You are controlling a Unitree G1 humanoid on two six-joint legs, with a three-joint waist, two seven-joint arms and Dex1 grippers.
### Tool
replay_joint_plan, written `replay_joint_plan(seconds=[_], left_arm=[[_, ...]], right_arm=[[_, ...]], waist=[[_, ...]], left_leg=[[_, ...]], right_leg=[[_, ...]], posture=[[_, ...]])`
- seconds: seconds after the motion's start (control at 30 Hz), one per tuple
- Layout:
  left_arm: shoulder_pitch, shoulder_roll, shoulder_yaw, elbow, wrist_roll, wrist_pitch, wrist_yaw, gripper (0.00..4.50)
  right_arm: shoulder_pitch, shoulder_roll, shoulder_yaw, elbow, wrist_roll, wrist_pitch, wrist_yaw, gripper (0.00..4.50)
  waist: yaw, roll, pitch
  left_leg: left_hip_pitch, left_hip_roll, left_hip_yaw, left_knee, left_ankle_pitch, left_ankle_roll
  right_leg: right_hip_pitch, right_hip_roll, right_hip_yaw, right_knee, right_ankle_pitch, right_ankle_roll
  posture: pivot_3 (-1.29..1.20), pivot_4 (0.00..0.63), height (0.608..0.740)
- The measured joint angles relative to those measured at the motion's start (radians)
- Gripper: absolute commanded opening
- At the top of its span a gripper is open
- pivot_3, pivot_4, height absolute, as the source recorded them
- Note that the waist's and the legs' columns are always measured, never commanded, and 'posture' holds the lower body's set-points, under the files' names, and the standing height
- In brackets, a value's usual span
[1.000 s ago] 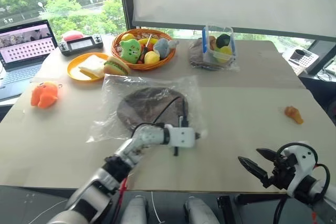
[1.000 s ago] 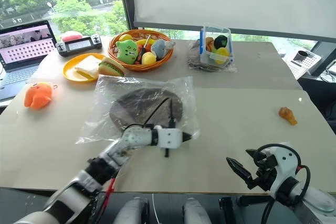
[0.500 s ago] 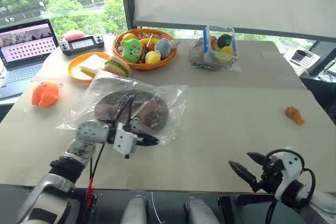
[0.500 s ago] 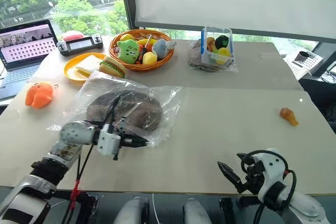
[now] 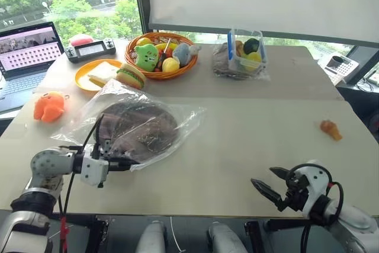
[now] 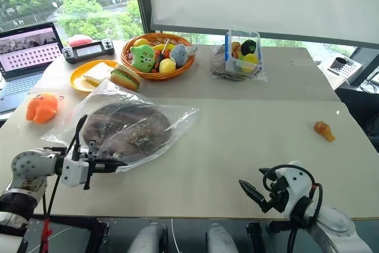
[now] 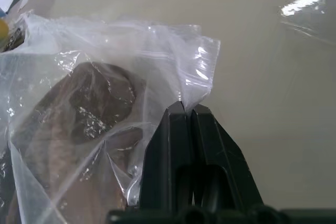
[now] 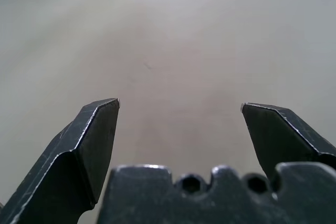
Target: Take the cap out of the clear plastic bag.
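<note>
Brown cap [image 5: 140, 130] inside crinkly clear plastic bag [image 5: 183, 118]

We see the left gripper [image 5: 126, 162] now far over at the left near edge of the desk [image 5: 249, 146], having swept leftward from the middle, its fingers pinched on an edge of the clear plastic bag [image 5: 180, 119]. The bag has been dragged left with it, and the cap [image 5: 139, 131] inside has travelled along, now lying nearer the orange plush toy [image 5: 48, 106]. The right gripper [image 5: 266, 182] has edged slightly inward along the near edge.
</note>
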State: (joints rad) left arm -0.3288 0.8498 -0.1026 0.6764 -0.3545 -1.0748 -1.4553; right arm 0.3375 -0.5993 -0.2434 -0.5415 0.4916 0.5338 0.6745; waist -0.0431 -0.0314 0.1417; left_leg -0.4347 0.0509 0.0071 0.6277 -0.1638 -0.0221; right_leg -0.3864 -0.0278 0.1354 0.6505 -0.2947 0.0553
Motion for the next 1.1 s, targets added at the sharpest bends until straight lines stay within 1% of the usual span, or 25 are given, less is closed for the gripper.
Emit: replay_joint_plan(seconds=[0.17,0.23,0.3,0.33,0.4,0.47,0.5,0.57,0.6,0.67,0.7,0.77,0.87,0.9,0.97,1.07,1.1], left_arm=[[0.005,0.059,0.067,0.169,0.051,-0.106,0.041,0.08],[0.004,0.064,0.083,0.214,0.078,-0.131,0.067,0.08],[0.006,0.065,0.086,0.242,0.095,-0.147,0.091,0.61],[0.009,0.065,0.086,0.246,0.102,-0.150,0.101,0.78],[0.027,0.066,0.089,0.246,0.106,-0.147,0.120,1.59],[0.043,0.066,0.093,0.242,0.101,-0.138,0.136,2.18],[0.051,0.066,0.101,0.235,0.097,-0.126,0.144,2.67],[0.060,0.067,0.113,0.224,0.093,-0.108,0.159,3.28],[0.065,0.068,0.118,0.216,0.091,-0.099,0.166,3.66],[0.076,0.070,0.125,0.189,0.085,-0.075,0.181,4.23],[0.087,0.073,0.131,0.170,0.080,-0.053,0.193,4.45],[0.114,0.081,0.146,0.124,0.075,0.008,0.214,4.45],[0.207,0.108,0.184,-0.050,0.024,0.177,0.252,4.45],[0.243,0.118,0.197,-0.117,0.005,0.218,0.262,4.45],[0.358,0.144,0.244,-0.310,-0.041,0.342,0.297,4.45],[0.464,0.149,0.294,-0.529,-0.084,0.473,0.343,4.45],[0.506,0.150,0.319,-0.621,-0.105,0.541,0.367,4.45]], right_arm=[[-0.090,-0.031,0.016,0.037,0.000,-0.002,0.039,4.50],[-0.102,-0.036,0.025,0.041,0.001,-0.002,0.046,4.50],[-0.112,-0.037,0.034,0.044,0.001,-0.002,0.052,4.50],[-0.120,-0.037,0.036,0.046,0.001,-0.002,0.056,4.50],[-0.131,-0.041,0.040,0.051,0.001,-0.001,0.063,4.50],[-0.135,-0.042,0.043,0.057,0.000,-0.001,0.067,4.50],[-0.137,-0.043,0.045,0.060,0.000,-0.001,0.069,4.50],[-0.141,-0.043,0.049,0.063,0.000,-0.001,0.073,4.50],[-0.146,-0.044,0.052,0.065,0.000,-0.001,0.075,4.50],[-0.159,-0.047,0.060,0.075,0.000,-0.001,0.081,4.50],[-0.166,-0.051,0.066,0.081,0.000,-0.001,0.084,4.50],[-0.178,-0.053,0.073,0.092,0.000,-0.001,0.089,4.50],[-0.200,-0.056,0.081,0.120,0.000,-0.001,0.098,4.50],[-0.203,-0.058,0.081,0.126,0.000,-0.001,0.103,4.50],[-0.217,-0.061,0.089,0.148,-0.001,-0.002,0.117,4.50],[-0.224,-0.064,0.097,0.171,-0.008,-0.002,0.130,4.50],[-0.235,-0.064,0.107,0.180,-0.008,-0.002,0.133,4.50]], waist=[[-0.002,0.000,0.000],[-0.001,0.000,0.000],[0.003,0.000,0.000],[0.003,0.000,0.000],[0.002,0.000,0.000],[0.002,0.000,0.000],[0.001,0.000,0.000],[0.001,0.000,0.000],[0.001,0.000,0.000],[0.000,0.000,0.000],[0.000,0.000,0.000],[0.000,0.000,0.000],[-0.004,-0.001,0.001],[-0.004,-0.001,0.001],[-0.006,-0.001,0.001],[-0.004,-0.001,0.002],[-0.003,-0.001,0.002]], left_leg=[[0.000,0.000,0.000,-0.001,0.000,0.000],[0.000,0.000,0.000,-0.001,0.000,0.000],[0.000,0.000,0.000,0.000,0.000,0.000],[0.000,0.000,0.000,0.000,0.000,0.000],[0.001,0.000,0.000,0.000,0.000,0.000],[0.002,0.000,0.000,0.000,0.000,0.000],[0.003,0.000,0.000,0.000,0.000,0.000],[0.004,0.000,0.000,0.000,0.000,0.000],[0.004,0.001,0.000,0.000,0.000,0.000],[0.005,0.001,0.000,0.000,0.000,0.000],[0.005,0.001,0.000,0.000,0.000,0.000],[0.005,0.001,0.000,0.000,0.000,0.000],[0.004,0.001,0.000,0.000,0.000,0.000],[0.004,0.002,0.000,-0.001,0.000,0.000],[0.005,0.002,0.000,-0.001,0.000,0.000],[0.005,0.002,0.000,-0.001,0.000,0.000],[0.005,0.002,0.000,-0.001,0.000,0.000]], right_leg=[[0.000,0.000,-0.001,0.001,0.000,-0.001],[-0.001,0.000,-0.001,0.002,-0.001,-0.001],[-0.001,0.000,-0.002,0.006,-0.001,-0.002],[-0.001,0.000,-0.002,0.006,-0.001,-0.002],[-0.001,0.000,-0.002,0.008,-0.002,-0.003],[-0.001,0.000,-0.003,0.010,-0.003,-0.005],[-0.001,0.000,-0.003,0.012,-0.004,-0.006],[-0.001,0.000,-0.003,0.013,-0.005,-0.005],[-0.001,0.000,-0.003,0.014,-0.005,-0.005],[-0.001,0.000,-0.004,0.014,-0.005,-0.006],[-0.001,0.000,-0.004,0.014,-0.005,-0.006],[-0.001,0.000,-0.004,0.014,-0.005,-0.006],[-0.001,0.000,-0.004,0.014,-0.005,-0.007],[-0.001,-0.001,-0.004,0.013,-0.005,-0.007],[-0.001,-0.001,-0.004,0.014,-0.005,-0.009],[-0.001,-0.002,-0.005,0.014,-0.005,-0.009],[0.000,-0.002,-0.006,0.014,-0.006,-0.009]], posture=[[0.00,0.150,0.740],[0.00,0.150,0.740],[0.00,0.150,0.740],[0.00,0.150,0.740],[0.00,0.150,0.740],[0.00,0.150,0.740],[0.00,0.150,0.740],[0.00,0.150,0.740],[0.00,0.150,0.740],[0.00,0.150,0.740],[0.00,0.150,0.740],[0.00,0.150,0.740],[0.00,0.150,0.740],[0.00,0.150,0.740],[0.00,0.150,0.740],[0.00,0.150,0.740],[0.00,0.150,0.740]])
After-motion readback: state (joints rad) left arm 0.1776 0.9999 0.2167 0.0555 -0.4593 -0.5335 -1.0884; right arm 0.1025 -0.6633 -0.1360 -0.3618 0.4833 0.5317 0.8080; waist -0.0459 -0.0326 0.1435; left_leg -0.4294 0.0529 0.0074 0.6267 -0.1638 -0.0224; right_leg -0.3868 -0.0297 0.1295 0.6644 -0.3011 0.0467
